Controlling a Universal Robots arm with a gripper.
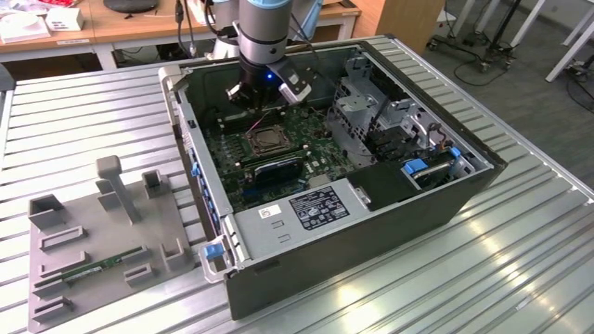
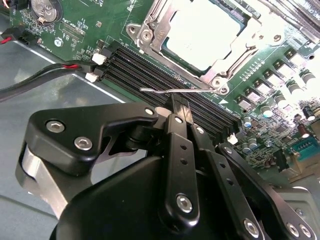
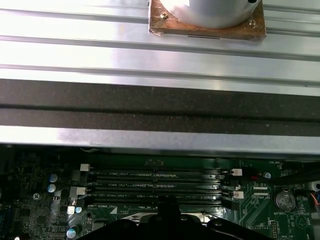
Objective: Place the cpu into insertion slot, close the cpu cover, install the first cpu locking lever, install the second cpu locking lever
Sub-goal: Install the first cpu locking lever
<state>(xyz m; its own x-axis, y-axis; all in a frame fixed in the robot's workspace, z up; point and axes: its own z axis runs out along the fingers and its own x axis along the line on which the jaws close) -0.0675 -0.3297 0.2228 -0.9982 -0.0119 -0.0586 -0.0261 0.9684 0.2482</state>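
Note:
The cpu [image 2: 200,35] lies flat in the insertion slot [image 1: 264,139] on the green motherboard inside the open computer case. The silvery cpu cover [image 2: 235,52] is down around it, and the chip's pale top shows through the cover's window. A thin wire locking lever [image 2: 155,90] sticks out from the socket's corner over the memory slots. My gripper [image 2: 180,107] is shut, its black tips right at that lever's shaft, touching it or nearly so. In the exterior view the gripper [image 1: 252,111] hangs just behind the socket.
Long black memory slots [image 2: 150,75] run beside the socket. A red-black cable [image 2: 45,75] and a coin battery [image 2: 45,7] lie close by. The drive cage [image 1: 371,111] and case wall [image 1: 186,125] hem the board in. A grey fixture [image 1: 93,229] holds a green memory stick [image 1: 97,268].

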